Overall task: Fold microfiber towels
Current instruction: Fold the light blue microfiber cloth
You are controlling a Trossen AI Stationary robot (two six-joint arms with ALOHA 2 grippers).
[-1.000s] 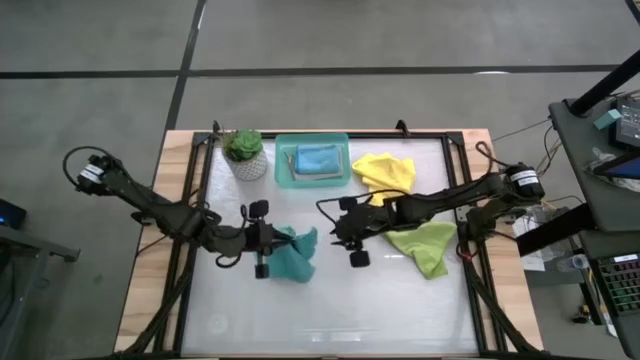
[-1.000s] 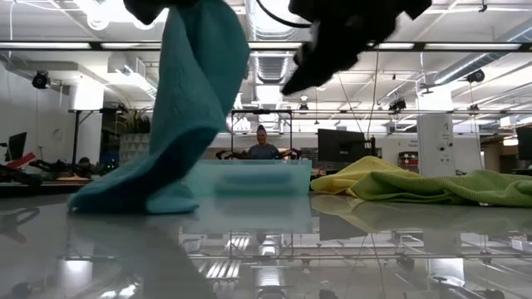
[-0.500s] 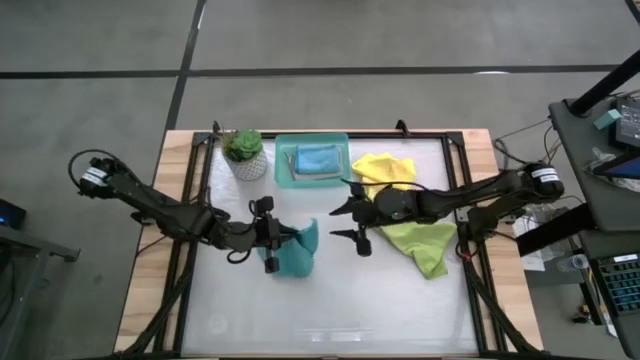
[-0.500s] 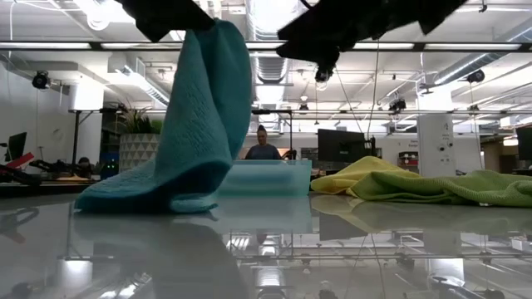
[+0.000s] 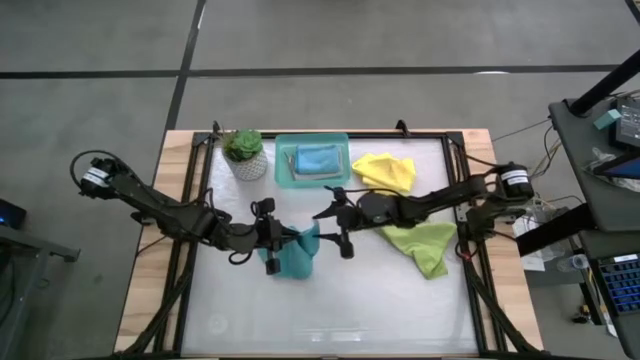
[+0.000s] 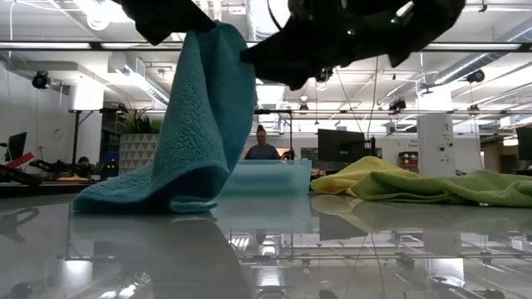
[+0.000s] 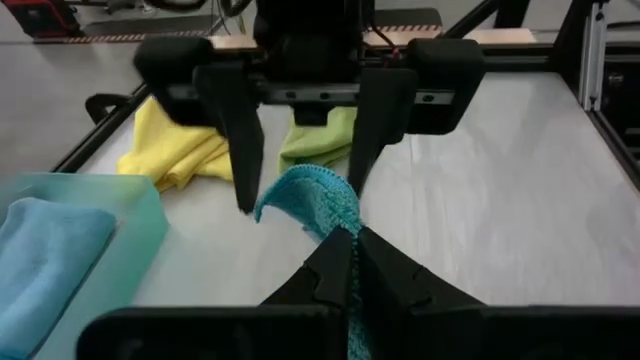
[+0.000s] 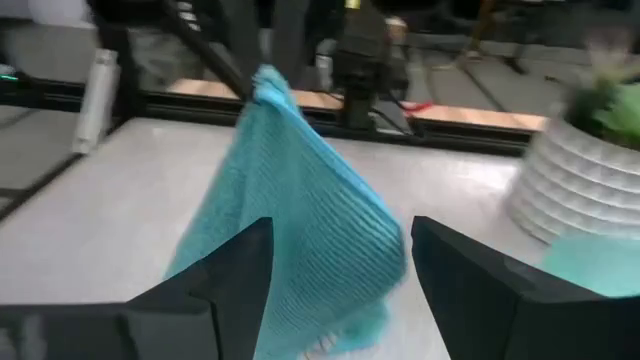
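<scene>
We are seeing the plant blurring at the right wrist frame's edge, and both arms cutting off at the low view's top.

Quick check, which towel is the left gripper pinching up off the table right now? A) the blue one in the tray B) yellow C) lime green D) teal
D: the left gripper is shut on the teal towel, which hangs from it with its lower end on the table, while the open right gripper comes in beside it.
</scene>
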